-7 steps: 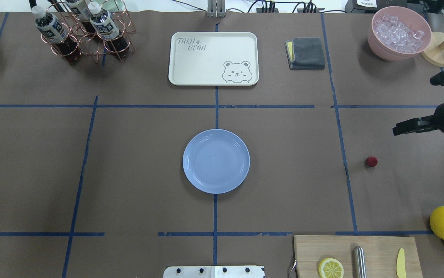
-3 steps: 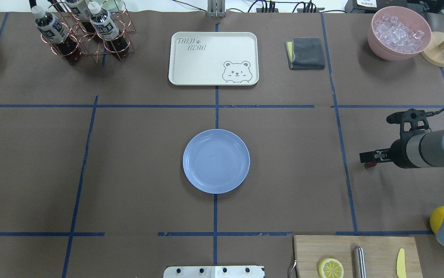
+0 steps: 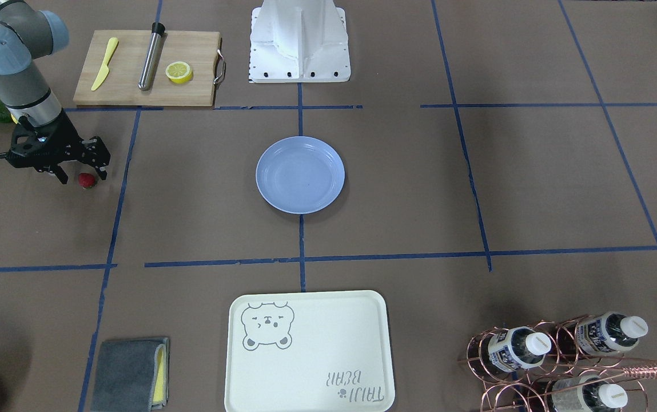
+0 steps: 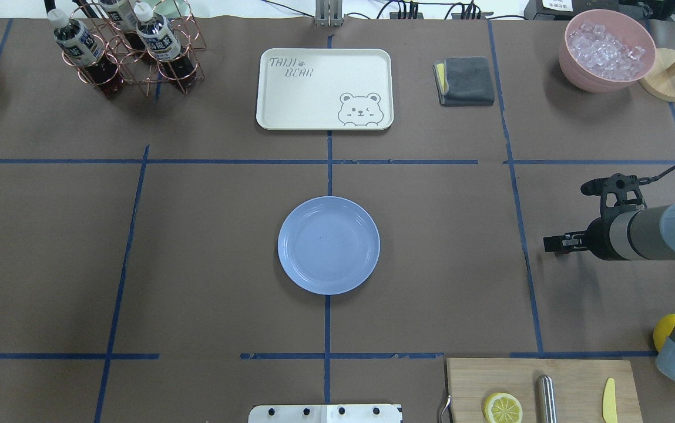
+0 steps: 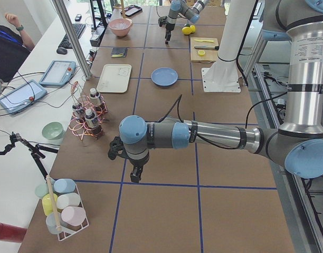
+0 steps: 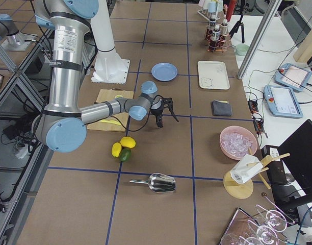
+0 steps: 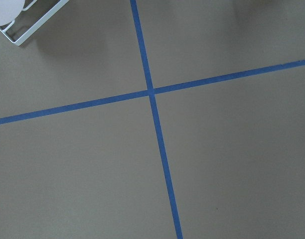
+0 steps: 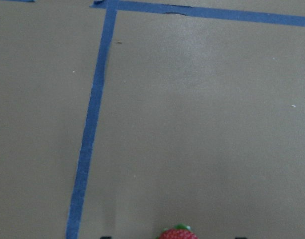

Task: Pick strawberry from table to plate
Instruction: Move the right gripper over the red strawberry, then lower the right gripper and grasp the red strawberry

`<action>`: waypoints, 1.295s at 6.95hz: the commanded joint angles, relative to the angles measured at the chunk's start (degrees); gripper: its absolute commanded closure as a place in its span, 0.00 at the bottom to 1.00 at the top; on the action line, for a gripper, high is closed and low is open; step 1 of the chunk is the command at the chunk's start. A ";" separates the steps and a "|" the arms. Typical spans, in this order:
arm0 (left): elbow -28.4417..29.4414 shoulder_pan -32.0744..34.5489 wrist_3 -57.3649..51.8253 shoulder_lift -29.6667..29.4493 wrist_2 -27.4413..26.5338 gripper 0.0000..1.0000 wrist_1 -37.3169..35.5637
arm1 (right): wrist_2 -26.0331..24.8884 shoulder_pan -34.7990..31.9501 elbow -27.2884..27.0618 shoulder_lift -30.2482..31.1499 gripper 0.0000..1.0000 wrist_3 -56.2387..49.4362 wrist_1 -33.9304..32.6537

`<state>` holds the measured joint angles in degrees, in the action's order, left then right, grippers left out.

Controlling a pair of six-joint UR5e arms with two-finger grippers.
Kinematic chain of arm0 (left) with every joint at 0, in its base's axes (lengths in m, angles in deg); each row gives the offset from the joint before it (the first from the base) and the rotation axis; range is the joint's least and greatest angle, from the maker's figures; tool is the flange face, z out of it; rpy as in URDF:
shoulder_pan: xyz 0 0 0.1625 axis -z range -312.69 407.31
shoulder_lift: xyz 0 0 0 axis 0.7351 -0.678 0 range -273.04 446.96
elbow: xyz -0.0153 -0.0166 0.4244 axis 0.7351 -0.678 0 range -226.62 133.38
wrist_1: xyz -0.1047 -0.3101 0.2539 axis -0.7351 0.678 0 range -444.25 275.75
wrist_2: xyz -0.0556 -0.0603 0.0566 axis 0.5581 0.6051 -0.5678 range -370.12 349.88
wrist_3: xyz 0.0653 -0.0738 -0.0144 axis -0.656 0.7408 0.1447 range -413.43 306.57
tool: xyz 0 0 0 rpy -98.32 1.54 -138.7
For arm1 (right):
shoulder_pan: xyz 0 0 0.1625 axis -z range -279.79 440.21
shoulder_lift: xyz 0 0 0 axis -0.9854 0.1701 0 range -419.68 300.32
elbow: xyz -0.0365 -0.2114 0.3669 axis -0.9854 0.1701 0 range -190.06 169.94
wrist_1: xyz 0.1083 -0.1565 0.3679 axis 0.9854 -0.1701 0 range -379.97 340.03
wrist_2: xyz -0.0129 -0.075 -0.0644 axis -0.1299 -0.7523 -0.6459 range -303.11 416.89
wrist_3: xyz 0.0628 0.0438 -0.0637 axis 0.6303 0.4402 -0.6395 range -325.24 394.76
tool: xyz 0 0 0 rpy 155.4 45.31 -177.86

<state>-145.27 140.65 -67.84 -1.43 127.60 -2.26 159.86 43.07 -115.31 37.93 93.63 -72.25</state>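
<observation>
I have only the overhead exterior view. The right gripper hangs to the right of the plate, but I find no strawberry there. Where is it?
Observer: The exterior front-facing view shows the strawberry on the table, between the fingers of the right gripper.
Operator: Are the fingers shut on it?
Observer: No. They stand open, with a gap on each side of the strawberry.
Operator: And where is the left arm? I do not see it.
Observer: The exterior left view shows the left gripper over the table, far from the plate. I cannot tell whether it is open or shut.
</observation>
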 commanded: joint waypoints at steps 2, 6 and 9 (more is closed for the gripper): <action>-0.05 0.00 -0.09 0.06 0.00 0.00 0.01 | -0.14 0.05 0.22 -0.92 0.30 -0.08 0.16; -0.05 0.00 -0.09 0.06 0.09 0.00 0.01 | -0.76 -0.04 0.66 -0.67 0.30 -0.51 0.07; -0.49 0.00 0.00 0.15 0.09 0.00 -0.08 | -1.46 -0.04 1.63 -0.75 0.35 -0.51 0.07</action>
<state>-145.70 140.65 -67.85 -1.30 127.67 -2.31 158.52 43.03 -113.88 37.18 93.12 -72.17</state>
